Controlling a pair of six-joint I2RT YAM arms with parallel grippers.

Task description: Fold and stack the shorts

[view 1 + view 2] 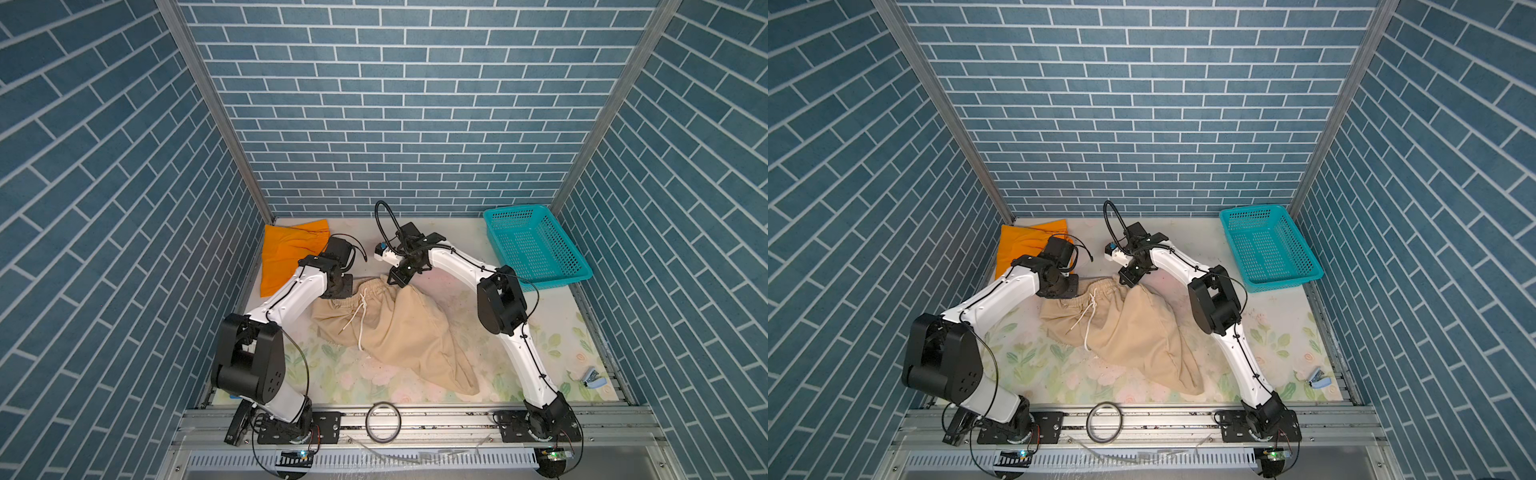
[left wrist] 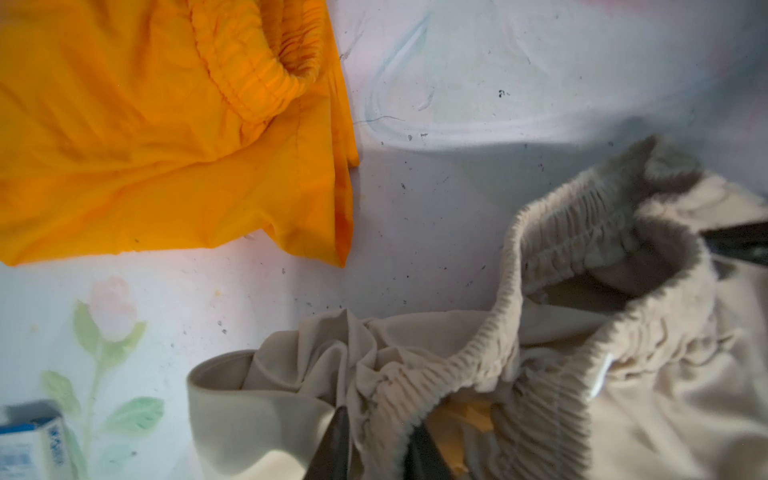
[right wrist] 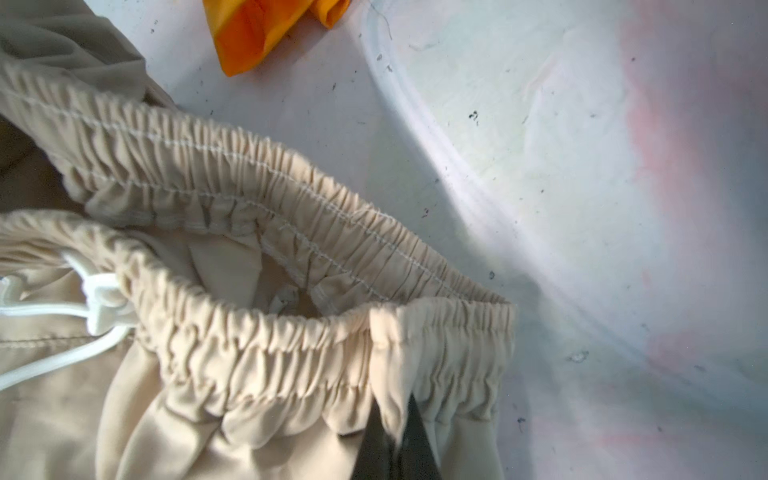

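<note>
Beige shorts (image 1: 399,328): crumpled in the middle of both top views, waistband toward the upper centre, legs trailing to the lower right, not yet folded
Waistband (image 3: 291,216): gathered elastic standing open like a mouth, the thickest and firmest part of the pair
Drawstring (image 1: 361,320): white, loose, hanging down across the front of the cloth
Handling: looks soft, light and limp, so it should sag and drag from wherever it is lifted; the two ends of the waistband seem the best places to hold it, since a pinch there would stretch the pair flat; the cord could snag
Right gripper (image 3: 392,436): jaws pressed together on a fold of the waistband at its right end, just below centre in a top view
Left gripper (image 2: 378,449): at the left end of the waistband, jaws parted with the ribbed elastic lying between them, loose rather than pinched by the look of it
Orange shorts (image 1: 286,253): upper left of the table by the back wall, lying fairly flat, near the beige pair without touching it; thin cloth, probably slicker than the beige
Table (image 1: 457,249): pale floral cover, bare behind the beige pair
Basket (image 1: 515,209): teal, perforated, upper right, well apart from both pairs
Step in hand: likely spreading the beige pair by its waistband before folding
</note>
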